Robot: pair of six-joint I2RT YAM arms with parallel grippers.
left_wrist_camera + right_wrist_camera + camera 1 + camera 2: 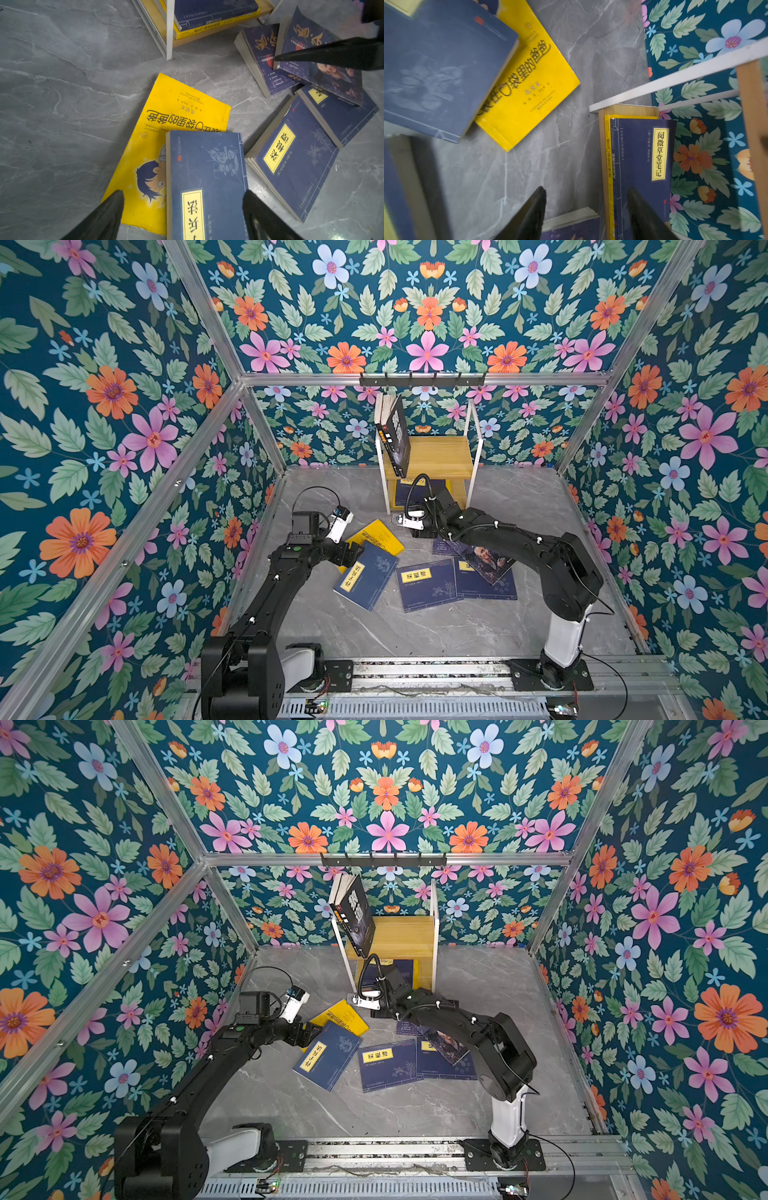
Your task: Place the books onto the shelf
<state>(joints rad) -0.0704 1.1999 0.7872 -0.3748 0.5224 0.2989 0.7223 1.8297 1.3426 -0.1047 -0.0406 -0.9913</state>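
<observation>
Left wrist view: I am seeing the left gripper point(184, 197) standing with its jaws spread wide and gripping nothing. A navy book point(207, 176) is lying flat between them, overlapping a yellow cartoon book point(166, 108) that is running under one fingertip and out ahead of the jaws. Right wrist view: the right gripper point(586, 193) is likewise standing open and empty, with grey tabletop point(508, 176) showing between its jaws. One fingertip is showing in front of a labelled navy volume point(641, 158), which is lying on a yellow volume point(608, 155) in the lower tier of the shelf point(623, 108). In a top view, a black book point(397, 435) is leaning on the upper tier, well beyond both grippers, and portrait-cover books point(486, 560) are lying beneath the right arm.
</observation>
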